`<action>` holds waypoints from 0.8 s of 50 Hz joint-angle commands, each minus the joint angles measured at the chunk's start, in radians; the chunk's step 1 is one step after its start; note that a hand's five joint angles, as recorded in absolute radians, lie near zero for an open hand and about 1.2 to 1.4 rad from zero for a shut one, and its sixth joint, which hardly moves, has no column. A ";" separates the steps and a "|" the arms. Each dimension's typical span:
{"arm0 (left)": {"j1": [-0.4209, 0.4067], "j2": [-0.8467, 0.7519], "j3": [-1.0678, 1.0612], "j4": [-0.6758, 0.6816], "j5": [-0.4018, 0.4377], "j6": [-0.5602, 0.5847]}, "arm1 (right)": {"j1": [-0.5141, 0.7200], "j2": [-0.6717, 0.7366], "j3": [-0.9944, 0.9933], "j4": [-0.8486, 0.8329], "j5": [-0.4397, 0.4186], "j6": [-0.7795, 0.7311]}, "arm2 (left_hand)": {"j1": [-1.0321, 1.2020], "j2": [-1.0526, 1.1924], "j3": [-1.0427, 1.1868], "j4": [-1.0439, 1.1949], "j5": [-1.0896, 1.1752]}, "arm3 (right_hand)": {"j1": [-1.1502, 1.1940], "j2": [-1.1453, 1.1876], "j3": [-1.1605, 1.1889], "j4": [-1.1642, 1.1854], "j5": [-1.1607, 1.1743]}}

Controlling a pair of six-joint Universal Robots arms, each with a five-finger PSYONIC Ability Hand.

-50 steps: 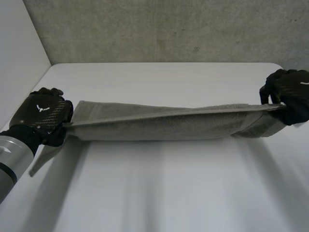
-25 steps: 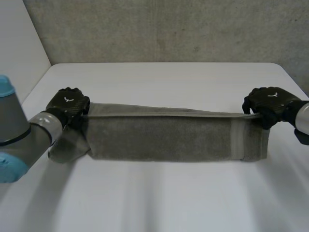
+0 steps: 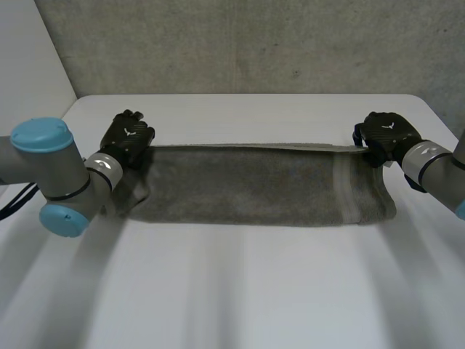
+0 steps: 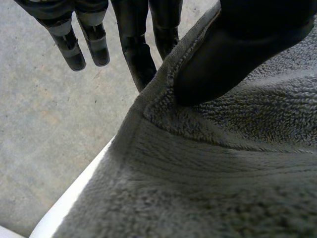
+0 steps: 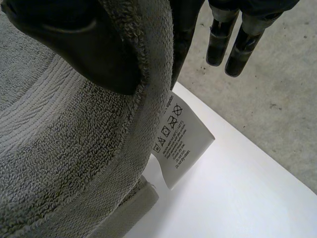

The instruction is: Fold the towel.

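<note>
Grey-green terry, looped and nubbly with a flat woven band near one end, makes up the towel (image 3: 247, 185). It lies as a long, narrow folded strip across the smooth white table (image 3: 240, 291), its far long edge stretched between the two hands. The left hand (image 3: 128, 138) is at the far left corner: its thumb (image 4: 223, 54) pinches the hem against a finger behind it, while the other fingers (image 4: 91, 42) stay straight, clear of the cloth. The right hand (image 3: 385, 134) pinches the far right corner likewise, thumb (image 5: 94, 54) on the pile and spare fingers (image 5: 237, 44) straight. A white printed care label (image 5: 181, 144) hangs from that hem.
</note>
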 commanded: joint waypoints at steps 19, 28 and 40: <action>0.002 -0.038 -0.004 0.077 0.009 -0.001 | 0.017 0.099 -0.081 0.004 0.047 -0.006 | -0.325 -0.378 -0.052 -0.059 -0.378 | -0.701 -0.711 -0.043 -0.076 -0.721; 0.008 -0.027 -0.004 0.080 0.019 0.000 | 0.019 0.084 -0.101 0.005 0.084 -0.015 | -0.749 -0.802 -0.052 -0.059 -0.801 | -1.148 -1.159 -0.043 -0.076 -1.168; 0.013 0.088 -0.066 0.080 0.074 -0.006 | 0.042 -0.034 -0.005 0.010 0.081 -0.012 | -1.004 -1.057 -0.052 -0.059 -1.056 | -1.148 -1.159 -0.043 -0.076 -1.168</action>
